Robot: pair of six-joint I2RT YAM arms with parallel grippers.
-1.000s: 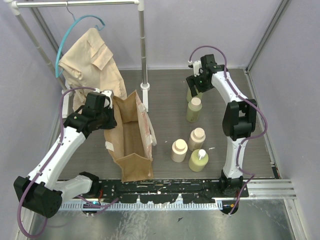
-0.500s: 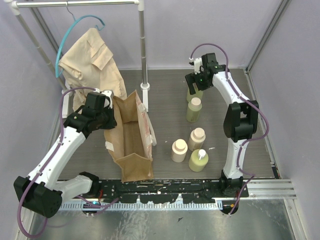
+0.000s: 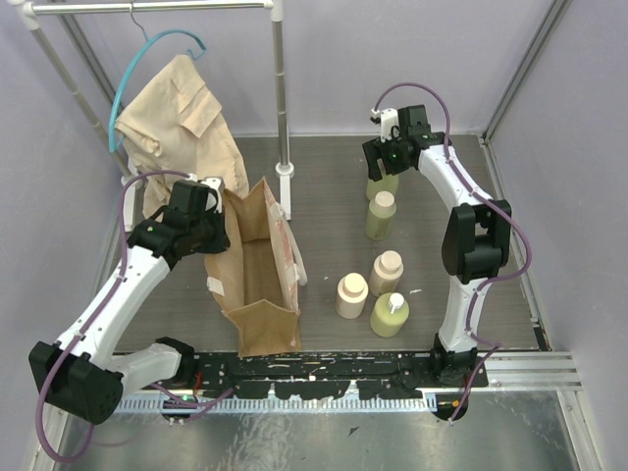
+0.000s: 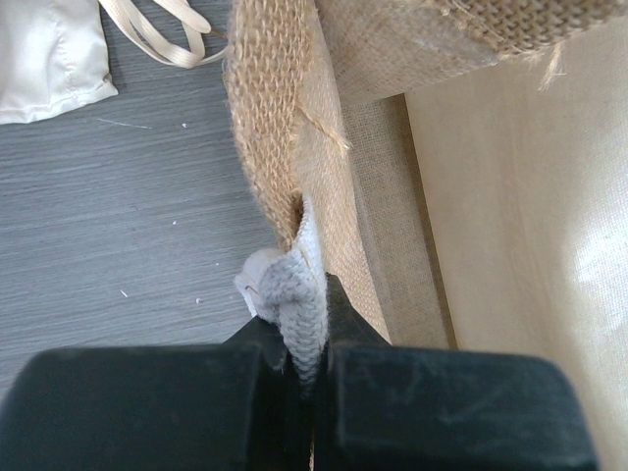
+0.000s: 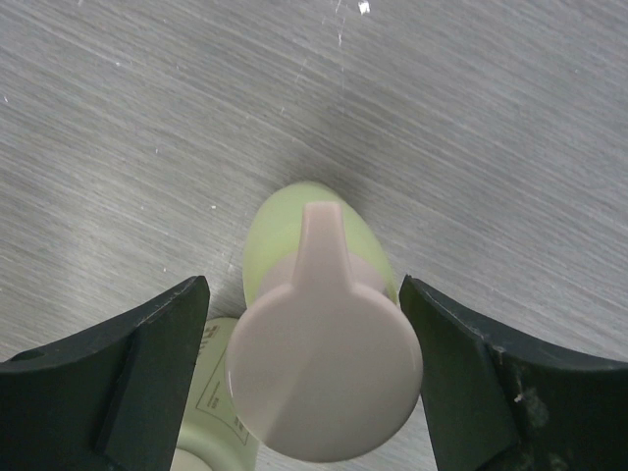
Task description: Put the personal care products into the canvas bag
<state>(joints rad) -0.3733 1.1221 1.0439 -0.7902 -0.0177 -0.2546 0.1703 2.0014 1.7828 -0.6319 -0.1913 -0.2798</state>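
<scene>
While the left gripper (image 4: 309, 368) is pinched tight on the whitish strap (image 4: 294, 304) at the edge of the canvas bag (image 3: 257, 285), the right gripper (image 5: 306, 378) is spread wide around the cream cap of the far green bottle (image 5: 280, 231), with a small gap on each side. That bottle stands on the table (image 3: 324, 196), to the right of the bag and not in it.
</scene>
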